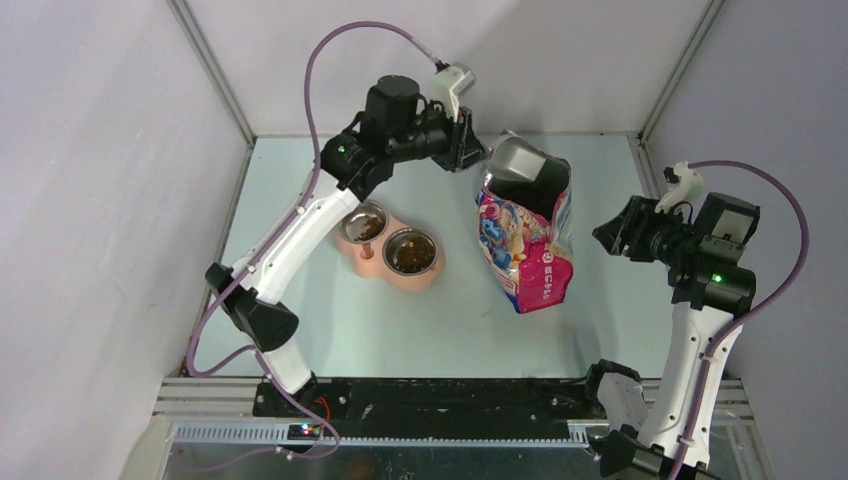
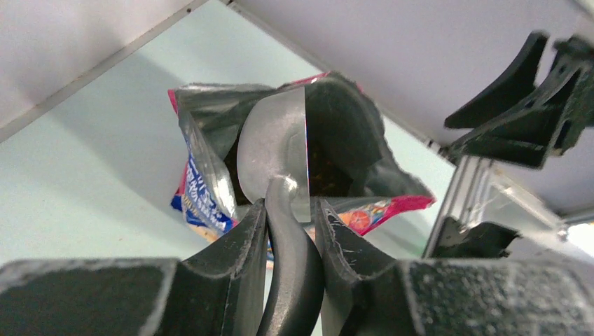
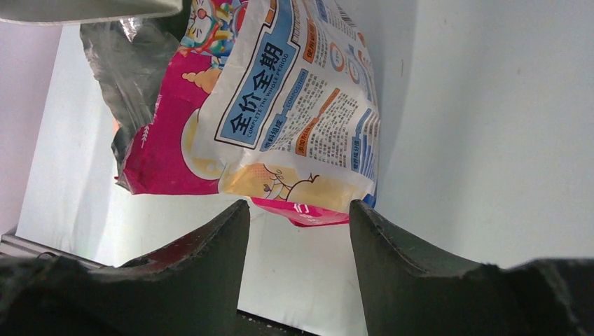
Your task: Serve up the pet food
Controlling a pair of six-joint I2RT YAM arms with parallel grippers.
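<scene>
My left gripper (image 1: 468, 150) (image 2: 288, 206) is shut on the dark handle of a grey metal scoop (image 2: 273, 150). The scoop's blade sits at the open mouth of the blue-pink cat-food bag (image 1: 525, 235) (image 2: 203, 189). Dark pet food (image 2: 328, 171) shows inside the bag. More pet food (image 1: 408, 256) lies in both metal bowls of the pink double feeder (image 1: 385, 268), left of the bag. My right gripper (image 1: 608, 235) (image 3: 298, 210) stands open just right of the bag (image 3: 280, 105), with nothing between its fingers.
White walls close in the back and both sides, with metal frame posts at the back corners (image 1: 215, 75). The bag lies propped with its silver mouth toward the back wall. My right gripper's fingers (image 2: 518, 112) show at the upper right of the left wrist view.
</scene>
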